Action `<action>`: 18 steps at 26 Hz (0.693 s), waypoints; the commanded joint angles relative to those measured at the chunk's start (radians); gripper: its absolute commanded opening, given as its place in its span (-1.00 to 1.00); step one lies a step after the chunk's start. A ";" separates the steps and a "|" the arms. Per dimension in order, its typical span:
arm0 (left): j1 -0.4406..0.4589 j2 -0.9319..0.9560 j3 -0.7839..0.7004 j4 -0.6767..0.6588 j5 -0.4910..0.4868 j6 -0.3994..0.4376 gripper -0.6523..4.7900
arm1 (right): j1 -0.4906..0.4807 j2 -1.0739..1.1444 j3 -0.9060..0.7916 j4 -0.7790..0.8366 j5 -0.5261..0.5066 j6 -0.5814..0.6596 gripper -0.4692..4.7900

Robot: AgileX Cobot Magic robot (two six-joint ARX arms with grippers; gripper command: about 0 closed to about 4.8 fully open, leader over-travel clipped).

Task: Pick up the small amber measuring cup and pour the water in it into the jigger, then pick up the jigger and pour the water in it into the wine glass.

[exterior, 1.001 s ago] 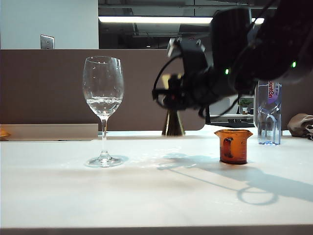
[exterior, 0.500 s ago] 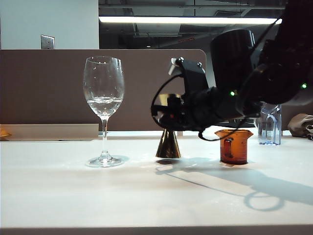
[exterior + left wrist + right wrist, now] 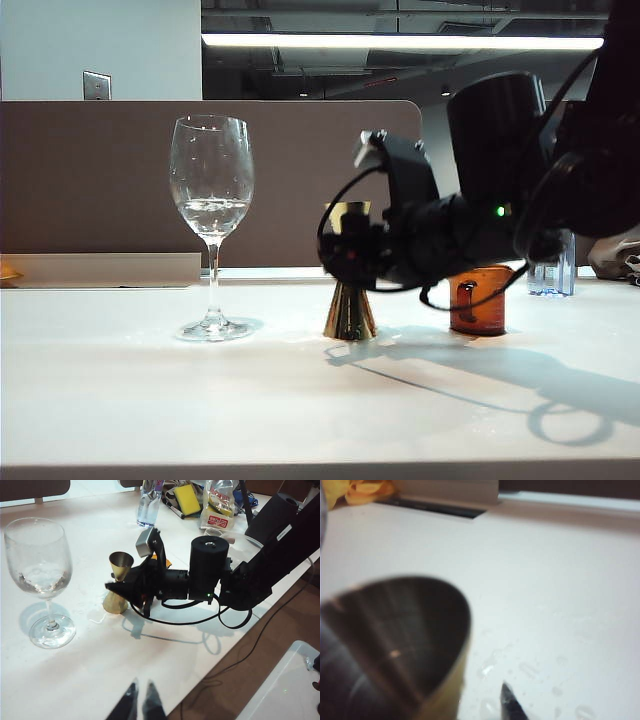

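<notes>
Right gripper sits at the jigger waist in exterior view, fingertips hidden by the gripper body, so grip or gap can't be told. Small amber measuring cup partly covered by the right arm; rim hidden. Water bottle mostly behind the arm. Right wrist view: jigger blurred, cut off by the frame edge, only one dark fingertip shows. Left gripper cut off at the frame edge.
</notes>
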 commanded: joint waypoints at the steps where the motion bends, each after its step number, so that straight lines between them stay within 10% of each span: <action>1: -0.001 0.001 0.006 0.013 -0.001 0.003 -0.67 | 0.001 0.005 0.001 0.018 -0.008 0.001 0.16; 18: -0.001 0.001 0.006 0.013 -0.001 0.003 -0.67 | 0.048 -0.099 -0.141 0.087 0.105 -0.008 0.66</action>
